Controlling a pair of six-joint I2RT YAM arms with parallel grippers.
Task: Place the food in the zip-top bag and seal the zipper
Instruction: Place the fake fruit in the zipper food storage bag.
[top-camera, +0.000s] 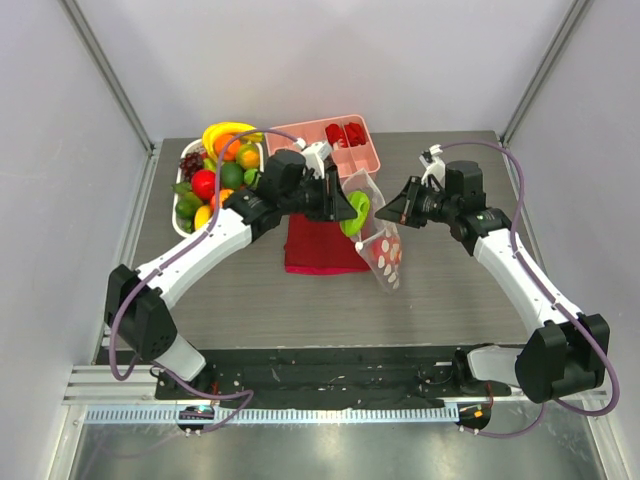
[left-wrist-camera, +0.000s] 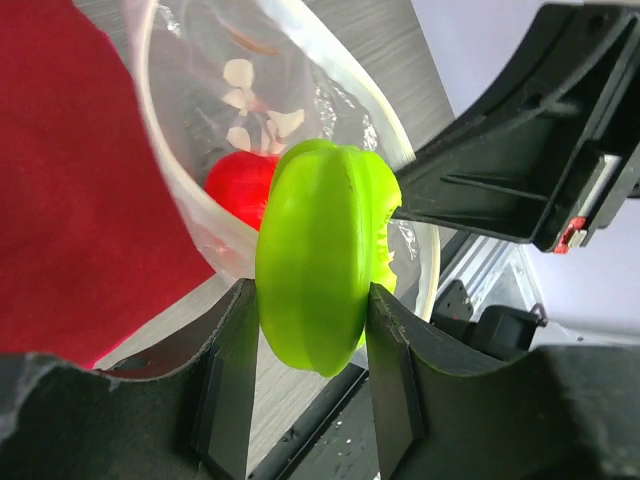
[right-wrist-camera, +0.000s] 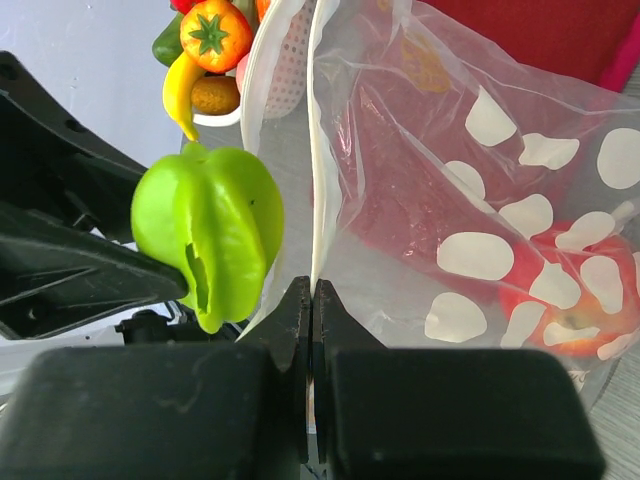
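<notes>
L gripper (left-wrist-camera: 312, 300): jaws clamped on green fruit (left-wrist-camera: 320, 240) at zip-top bag (right-wrist-camera: 480, 200) mouth. R gripper (right-wrist-camera: 312, 300): jaws pinching its rim. 1 red fruit (left-wrist-camera: 240, 185) inside.

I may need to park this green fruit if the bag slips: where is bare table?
Bare table: the near strip before the red cloth, and far right beside the pink tray. Crowded far left and middle: fruit basket, tray, cloth, left gripper with green fruit and right gripper at the bag mouth.
</notes>
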